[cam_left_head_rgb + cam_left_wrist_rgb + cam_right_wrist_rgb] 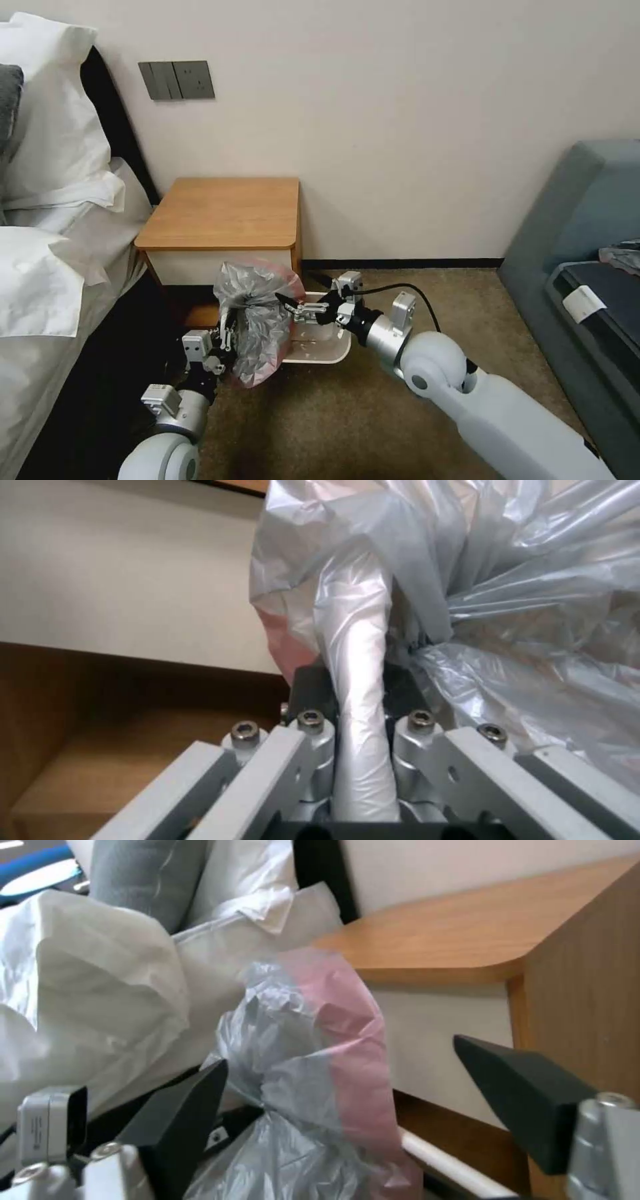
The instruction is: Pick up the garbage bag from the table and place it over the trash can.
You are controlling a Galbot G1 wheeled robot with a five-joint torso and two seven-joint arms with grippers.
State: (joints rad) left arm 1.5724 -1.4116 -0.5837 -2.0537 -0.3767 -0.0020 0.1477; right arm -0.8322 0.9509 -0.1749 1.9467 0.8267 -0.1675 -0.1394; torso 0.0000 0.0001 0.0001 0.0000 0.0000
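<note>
The garbage bag [257, 320] hangs crumpled in front of the table [227, 213], its pinkish-red edge along the right side. It covers the left part of the trash can [327, 352], which stands on the carpet beside the table. My left gripper [229, 335] is shut on a twisted bunch of the bag [357, 680] at the bag's left side. At the bag's right edge my right gripper [289, 304] stands open. Its two black fingers straddle the bag's pink rim [347, 1040] without closing on it. The tabletop [453, 935] is bare.
A bed with white pillows [47, 173] lies close on the left, and a grey sofa [587, 227] stands at the right. Open carpet [320, 413] stretches in front of the trash can. The wall with a switch panel [177, 80] is behind.
</note>
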